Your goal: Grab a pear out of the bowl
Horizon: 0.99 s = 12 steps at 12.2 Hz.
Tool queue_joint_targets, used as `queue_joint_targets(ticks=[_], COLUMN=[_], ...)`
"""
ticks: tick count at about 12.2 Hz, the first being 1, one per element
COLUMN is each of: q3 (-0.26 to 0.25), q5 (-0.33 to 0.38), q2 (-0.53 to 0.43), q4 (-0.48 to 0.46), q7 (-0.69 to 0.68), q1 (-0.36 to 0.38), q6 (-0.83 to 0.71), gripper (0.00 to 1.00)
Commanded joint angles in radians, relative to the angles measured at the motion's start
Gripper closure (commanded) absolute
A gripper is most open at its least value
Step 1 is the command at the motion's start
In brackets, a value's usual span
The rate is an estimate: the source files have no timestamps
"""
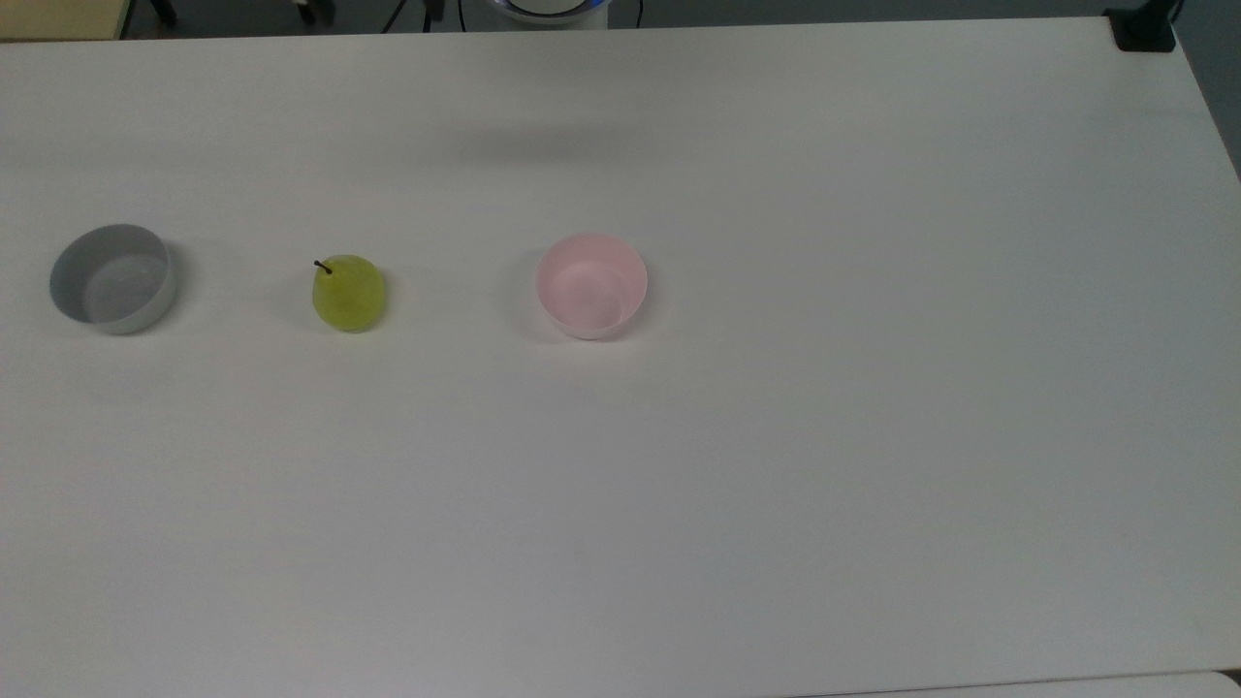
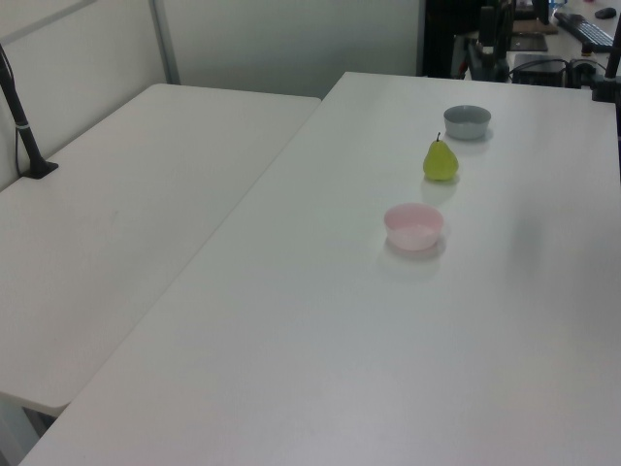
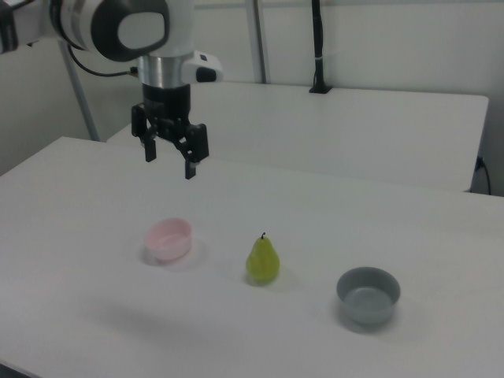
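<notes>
**Pear upright on the table between two bowls; pincer raised and empty**

The pear point(image 1: 349, 293) stands upright on the white table point(image 1: 776, 436), stem uppermost, and lies outside either bowl; in the top view it sits between the grey bowl point(image 1: 113, 278) at the top view's left and the pink bowl point(image 1: 591, 285) at the top view's right, apart from both; in the left view the three form a line running away from the camera, pink bowl point(image 2: 414, 226) nearest, pear point(image 2: 441, 161) next, grey bowl point(image 2: 467, 121) farthest; in the right view the order from the right view's left is pink bowl point(image 3: 169, 239), pear point(image 3: 263, 261), grey bowl point(image 3: 368, 295). Both bowls appear empty, though the near inner wall of each is hidden in the side views. The pincer point(image 3: 170, 159) hangs in the air well above the table, higher than and nearer the camera than the pink bowl as the right view shows it; its two black fingers point(image 3: 190, 164) point downward and stand spread apart with nothing between them, touching no object. The arm point(image 3: 118, 27) above it is cut off at the right view's upper left corner. A second table point(image 2: 116, 223) adjoins on the left view's left.
</notes>
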Motion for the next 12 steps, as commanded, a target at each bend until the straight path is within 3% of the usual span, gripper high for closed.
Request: queue_joint_targets(ticks=[1,6,12], q3=[0.005,0.046,0.068], q5=[-0.063,-0.078,-0.104], q2=[-0.041,-0.021,-0.006], q4=[-0.017,-0.04,-0.034], q7=[0.057,-0.012,-0.01], q1=[0.066,0.068,0.061], q6=[-0.016,0.197,0.203], gripper=[0.0,0.0,0.0])
